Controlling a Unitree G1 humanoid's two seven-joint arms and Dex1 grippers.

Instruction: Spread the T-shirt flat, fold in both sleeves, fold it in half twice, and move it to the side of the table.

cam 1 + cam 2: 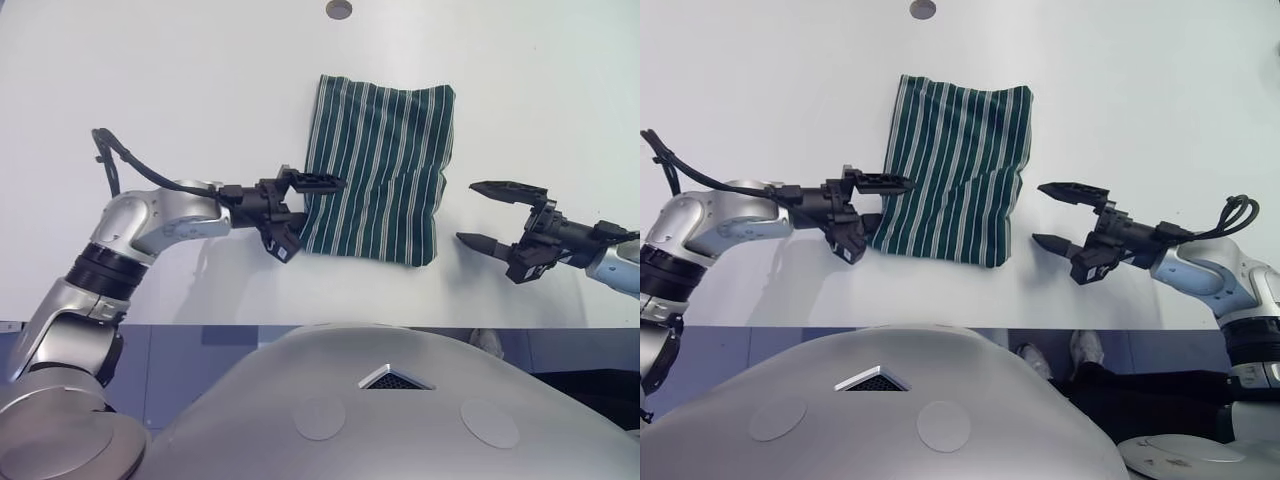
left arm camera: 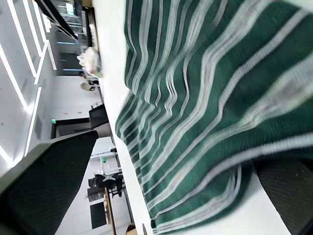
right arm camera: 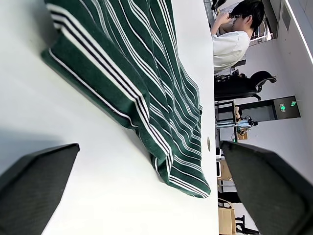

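T-shirt: a dark green T-shirt point(image 1: 385, 160) with thin white stripes, folded into a rough upright rectangle several layers thick. It lies flat on the worktop, about midway between the left and right sides. Its near edge is close to the worktop's near edge.
T-shirt edges: the far edge is slightly wavy. A fold line runs across the lower right part, and the near right corner is thick with stacked layers.
Worktop: plain white point(image 1: 180, 80), with a round hole point(image 1: 339, 9) set in it beyond the shirt's far edge.
Left end effector: it sits at the shirt's left edge near the near left corner point(image 1: 312, 213), its 2 fingers spread wide apart. 1 finger lies over the cloth's left edge; the other is tucked under that edge near the near left corner. In the left wrist view the striped cloth lies between the 2 dark fingers point(image 2: 44, 186). Whether either finger presses on the cloth cannot be told, and nothing is clamped.
Right end effector: it is just beside the shirt's near right corner point(image 1: 466, 212), on the side toward the worktop's right edge and apart from the cloth. Its 2 fingers are spread wide, point toward the shirt and grip nothing.
Right wrist view: the shirt's folded corner lies ahead between the 2 spread fingers point(image 3: 34, 181), with bare worktop between it and them.
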